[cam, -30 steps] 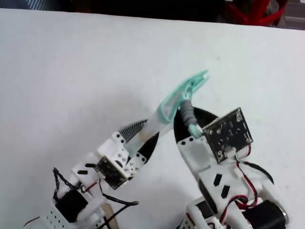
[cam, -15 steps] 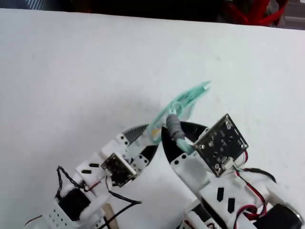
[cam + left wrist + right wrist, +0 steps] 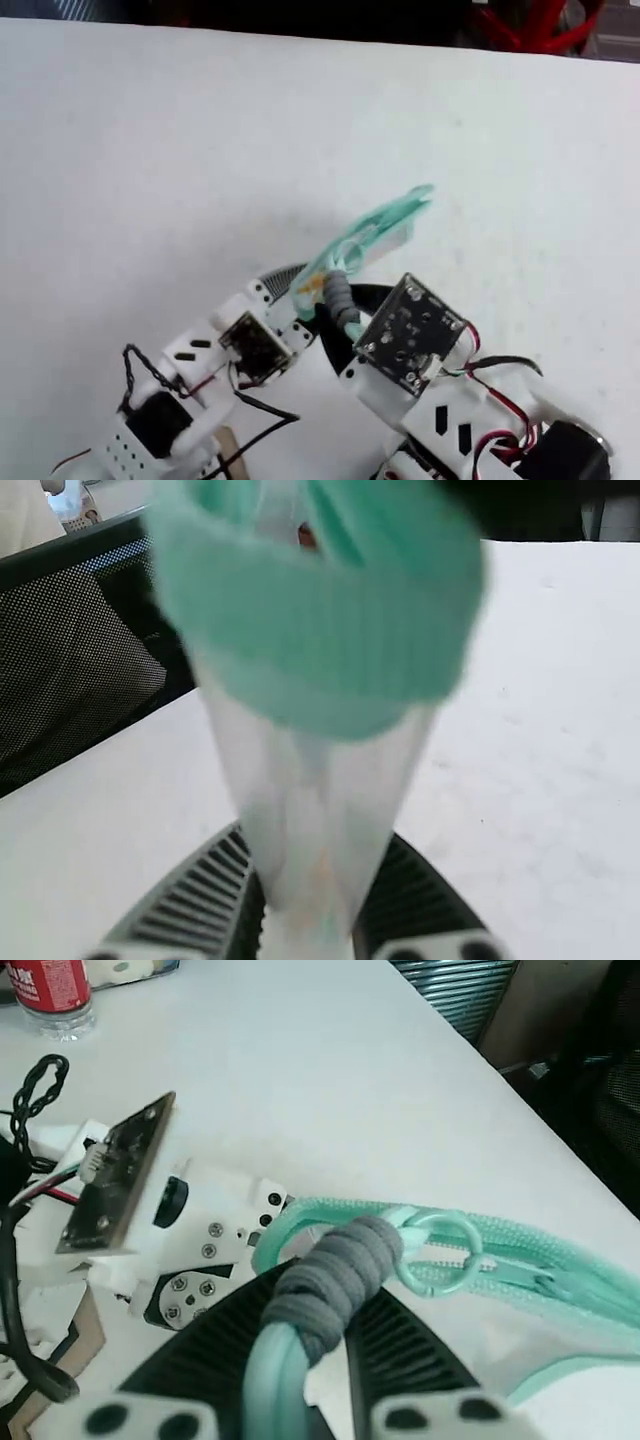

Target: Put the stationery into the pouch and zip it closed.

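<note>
The left tool (image 3: 312, 912) grips the pouch (image 3: 381, 219), the right tool (image 3: 316, 1352) its pull cord (image 3: 336, 1269).

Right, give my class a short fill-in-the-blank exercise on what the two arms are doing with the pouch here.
1. The pouch is held by ____ grippers at once.
2. The right gripper is shut on the zip pull cord, which is wrapped in ____ thread.
3. The left gripper is shut on the pouch's see-through part; its zip edge is ____.
Missing words: both; grey; green.
</note>
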### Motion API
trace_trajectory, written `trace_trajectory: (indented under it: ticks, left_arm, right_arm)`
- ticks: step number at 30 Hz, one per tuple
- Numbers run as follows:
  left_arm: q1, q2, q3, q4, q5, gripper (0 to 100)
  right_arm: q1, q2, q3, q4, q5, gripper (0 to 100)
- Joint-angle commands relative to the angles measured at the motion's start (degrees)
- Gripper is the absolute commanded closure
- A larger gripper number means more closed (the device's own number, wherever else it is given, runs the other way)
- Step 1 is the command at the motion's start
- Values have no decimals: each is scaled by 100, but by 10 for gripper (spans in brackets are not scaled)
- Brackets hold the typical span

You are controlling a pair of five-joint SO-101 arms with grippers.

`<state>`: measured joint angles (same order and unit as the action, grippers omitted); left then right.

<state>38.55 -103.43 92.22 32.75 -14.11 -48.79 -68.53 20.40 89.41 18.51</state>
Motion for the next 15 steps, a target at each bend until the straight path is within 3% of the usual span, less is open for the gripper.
trace_trajectory:
  ticks: [1,10,15]
  left_arm:
    - [-48,-101,-132,-26,-18,976]
    - [-48,-101,-132,-35,-18,976]
    - [-57,-101,-105,-35,-18,976]
  right_arm:
    - [-233,-40,615,66,413,980]
    - [-409,-48,958,31,1064,975]
    - [664,-66,949,31,1442,932]
